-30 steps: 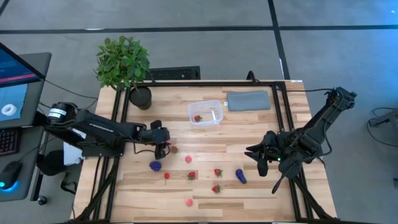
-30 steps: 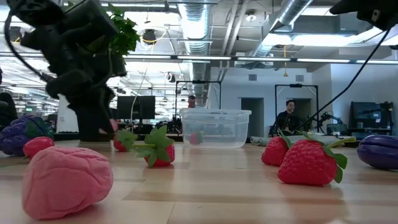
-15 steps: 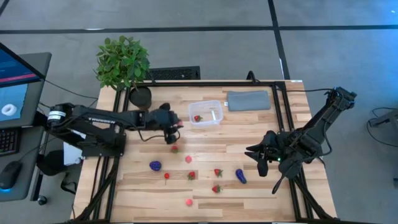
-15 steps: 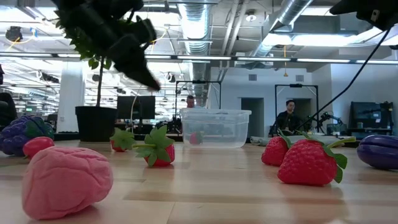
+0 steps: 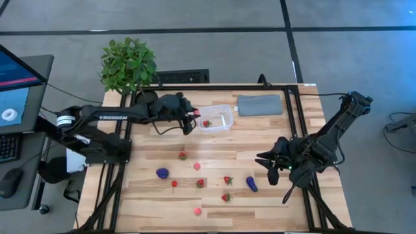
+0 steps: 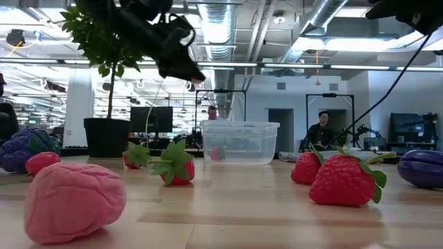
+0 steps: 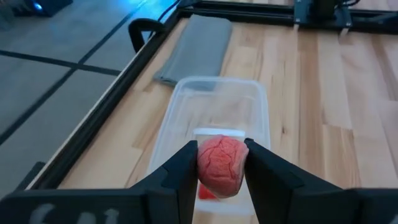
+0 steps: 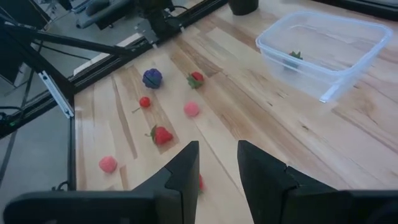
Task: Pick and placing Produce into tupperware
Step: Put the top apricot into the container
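Progress check, read left to right across the bench. Left tool is raised just beside the near-left edge of the clear tupperware box, jaws clamped on a pink raspberry-like piece; in the left wrist view that piece sits between the two fingers with the box directly beyond it, so the carry looks nearly over the drop point, release not yet made. Potted plant stands at the far left corner, grey pad lies just right of the box; neither belongs to the task. Inside the box: one strawberry, the only piece deposited so far as I can see. Left on the bench, from the left: dark purple berry cluster, small red round piece, strawberry with green top nearer the box, pink piece, strawberry, pink piece at the near edge, two more strawberries and, then a dark purple elongated piece, possibly an eggplant. Right tool waits raised over the right side of the bench, near the purple elongated piece; its fingers stand a narrow gap apart in the right wrist view and hold nothing. Judgement: early in the task, one in the box, one in transit, nine still to fetch.
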